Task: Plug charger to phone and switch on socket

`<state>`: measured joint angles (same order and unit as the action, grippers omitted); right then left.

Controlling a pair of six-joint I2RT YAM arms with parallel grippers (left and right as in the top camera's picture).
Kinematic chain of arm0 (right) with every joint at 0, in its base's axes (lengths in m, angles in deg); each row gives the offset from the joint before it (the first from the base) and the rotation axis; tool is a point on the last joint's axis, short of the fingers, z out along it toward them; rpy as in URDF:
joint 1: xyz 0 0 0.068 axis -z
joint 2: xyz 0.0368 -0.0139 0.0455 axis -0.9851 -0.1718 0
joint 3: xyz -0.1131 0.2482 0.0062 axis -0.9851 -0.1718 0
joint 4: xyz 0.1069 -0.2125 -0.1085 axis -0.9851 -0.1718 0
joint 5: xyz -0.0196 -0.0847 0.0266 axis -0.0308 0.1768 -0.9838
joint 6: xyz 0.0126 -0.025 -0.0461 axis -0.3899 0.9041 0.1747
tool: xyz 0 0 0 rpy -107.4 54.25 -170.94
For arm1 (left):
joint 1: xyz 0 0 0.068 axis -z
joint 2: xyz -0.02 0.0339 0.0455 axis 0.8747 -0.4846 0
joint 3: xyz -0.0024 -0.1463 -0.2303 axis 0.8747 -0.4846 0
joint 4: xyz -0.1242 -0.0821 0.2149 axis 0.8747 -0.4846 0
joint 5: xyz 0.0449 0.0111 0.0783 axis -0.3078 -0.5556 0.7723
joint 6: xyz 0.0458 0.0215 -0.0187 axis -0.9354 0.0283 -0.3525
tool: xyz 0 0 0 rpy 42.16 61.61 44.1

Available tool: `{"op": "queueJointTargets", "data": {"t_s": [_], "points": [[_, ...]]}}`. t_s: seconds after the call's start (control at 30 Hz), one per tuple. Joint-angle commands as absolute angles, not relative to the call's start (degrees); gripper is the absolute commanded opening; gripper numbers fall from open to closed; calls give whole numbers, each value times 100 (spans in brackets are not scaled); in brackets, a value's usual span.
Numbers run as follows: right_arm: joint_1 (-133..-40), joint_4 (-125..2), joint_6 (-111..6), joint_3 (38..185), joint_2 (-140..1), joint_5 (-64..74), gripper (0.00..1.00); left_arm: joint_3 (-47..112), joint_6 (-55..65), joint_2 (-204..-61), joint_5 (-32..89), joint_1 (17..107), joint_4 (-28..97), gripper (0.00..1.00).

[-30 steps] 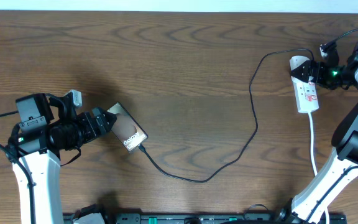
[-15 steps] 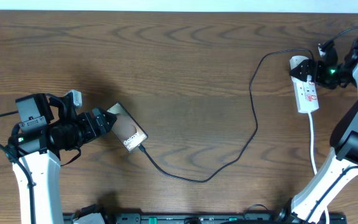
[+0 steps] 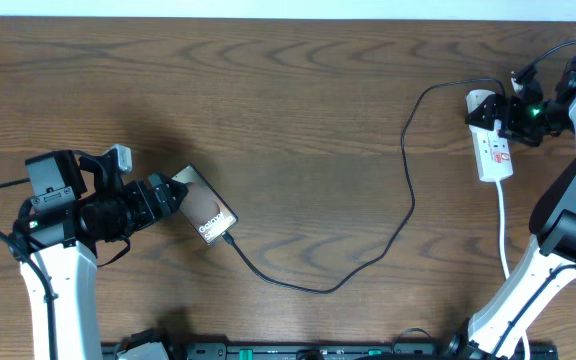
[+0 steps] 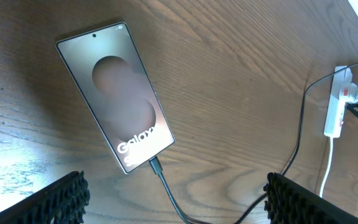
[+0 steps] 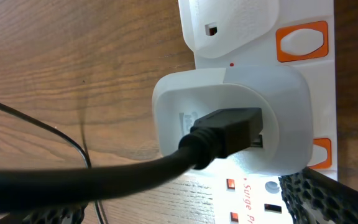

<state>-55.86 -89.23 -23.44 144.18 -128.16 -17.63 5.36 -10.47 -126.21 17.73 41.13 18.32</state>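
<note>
Looking at the phone (image 3: 206,211), you find it flat on the surface (image 3: 298,110), screen up. The charger (image 3: 408,190) meets its "Galaxy" end, and in the left wrist view the plug tip appears seated in that edge, so the plugging step looks done. Your left end effector (image 3: 171,196) hovers well above the surface, clear of the phone, jaws spread wide and holding nothing, likely parked there.

From the phone the charger runs in a loose loop across the surface and up to the socket (image 3: 494,140), where it enters a white adapter (image 5: 229,118) seated on the strip. Your right end effector (image 3: 516,112) hovers at the socket's rounded end, jaws wide apart and gripping nothing, a pose that suits pressing a switch.

An orange switch (image 5: 302,42) lies just beside the adapter, and another is half hidden lower down. You cannot tell which serves this outlet, or whether either is on. The adapter body and the stiff cable stub crowd both switches. The white cord (image 3: 503,230) trails down beside your right arm.
</note>
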Motion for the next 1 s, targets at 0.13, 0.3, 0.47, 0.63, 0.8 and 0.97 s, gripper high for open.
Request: {"op": "queueJointTargets", "data": {"t_s": [0.13,0.3,0.47,0.63,0.8,0.97], "points": [[-5632,-8910,-2353,14567,-12906,-1258,97,488,-1189,-12632,1845,4083,1797,90],[-5634,-8886,-2355,14565,-12906,-1188,97,488,-1187,-12632,1845,4083,1797,90],[-5653,-8846,-2351,14565,-12906,-1444,98,488,-1189,-12632,1845,4083,1780,90],[-5653,-8851,-2305,14565,-12908,-1629,98,488,-1189,-12632,1845,4083,1780,90],[-5653,-8851,-2309,14532,-12908,-1632,98,488,-1189,-12632,1845,4083,1780,90],[-5653,-8803,-2309,14440,-12908,-1632,98,488,-1189,-12632,1845,4083,1782,90]]}}
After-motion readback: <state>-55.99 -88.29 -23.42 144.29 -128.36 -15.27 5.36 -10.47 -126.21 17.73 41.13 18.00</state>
